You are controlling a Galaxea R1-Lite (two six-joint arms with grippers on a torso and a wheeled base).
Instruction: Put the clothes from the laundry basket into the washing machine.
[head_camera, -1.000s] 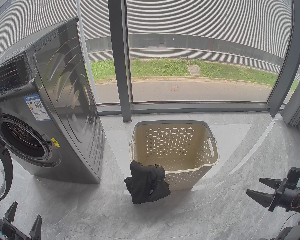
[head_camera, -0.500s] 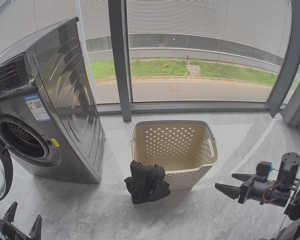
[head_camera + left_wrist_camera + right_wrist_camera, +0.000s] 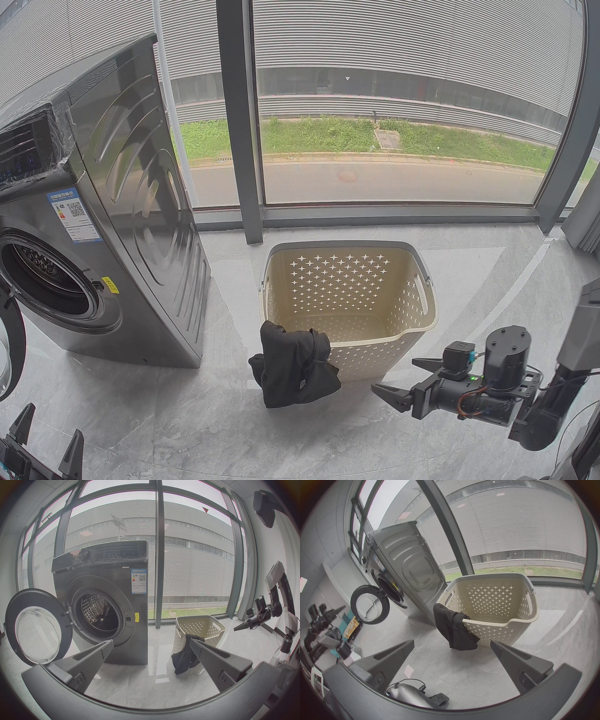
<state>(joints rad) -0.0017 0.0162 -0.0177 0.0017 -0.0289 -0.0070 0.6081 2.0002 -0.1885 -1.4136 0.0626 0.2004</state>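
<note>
A cream laundry basket (image 3: 406, 278) stands on the grey floor before the window. A black garment (image 3: 292, 365) hangs over its front left rim, most of it outside; it shows too in the left wrist view (image 3: 185, 656) and the right wrist view (image 3: 454, 627). The grey washing machine (image 3: 125, 187) stands at the left, its round door (image 3: 34, 627) swung open and the drum (image 3: 97, 614) bare. My right gripper (image 3: 405, 382) is open, low to the right of the garment, pointing at it. My left gripper (image 3: 47, 437) is open well above the floor at the lower left.
The basket's inside (image 3: 493, 605) holds no other cloth that I can see. Tall window panes and a dark pillar (image 3: 240, 125) rise behind the basket. Bare marble floor (image 3: 206, 425) lies between machine, basket and me. A cabled device (image 3: 412, 695) shows at the bottom of the right wrist view.
My right arm has swung in from the right edge toward the garment, its gripper staying open. The left gripper, basket and garment have not moved.
</note>
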